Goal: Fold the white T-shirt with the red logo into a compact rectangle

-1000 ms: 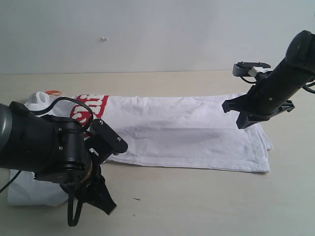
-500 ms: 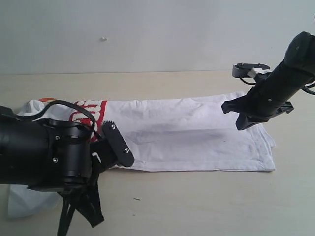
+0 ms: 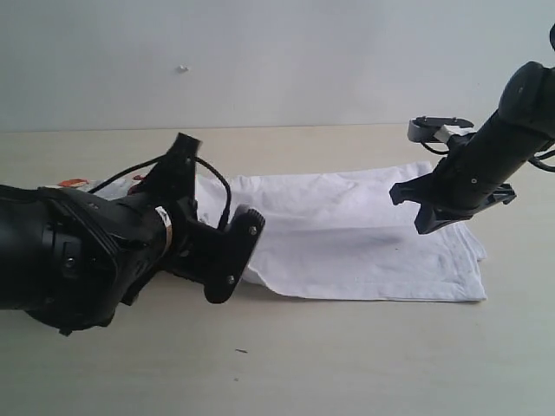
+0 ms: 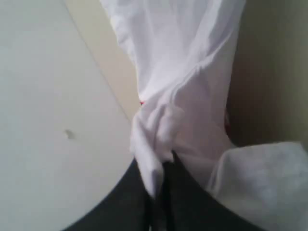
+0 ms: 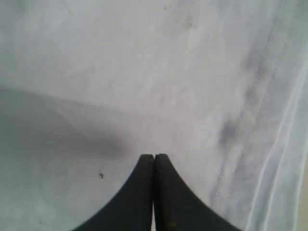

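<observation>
Claw on the left arm first: the left gripper [image 4: 160, 195] is pinching a bunch of the white T-shirt [image 4: 183, 72]. In the left wrist view its two dark fingers [image 4: 137, 207] sit close side by side, and a crumpled lump of white cloth is stuck between them. More of the shirt stretches away from the lump in long folds. A tiny bit of red from the red logo [image 4: 141, 102] peeks out beside the lump. The rest of the word is hidden in the folds. The pale table [image 4: 43, 120] shows beside the cloth.

In the right wrist view, the right gripper [image 5: 154, 166] has its two dark fingers pressed tight together with nothing between them. White shirt fills almost the whole picture under the tips. A stitched hem [image 5: 240, 144] runs along one side. You cannot tell if the tips touch the cloth or hang just above it.

In the exterior view, the shirt lies long and flat across the middle of the table. The big black left arm [image 3: 78, 260] is at the left end of the shirt and covers that end, so the pinch is hidden here. A small orange tag [image 3: 74, 182] shows just past the arm. The right arm [image 3: 494, 147] reaches in from the right, and its claw is over the right end of the shirt, near the far edge. A grey wall [image 3: 260, 61] stands behind the table.
</observation>
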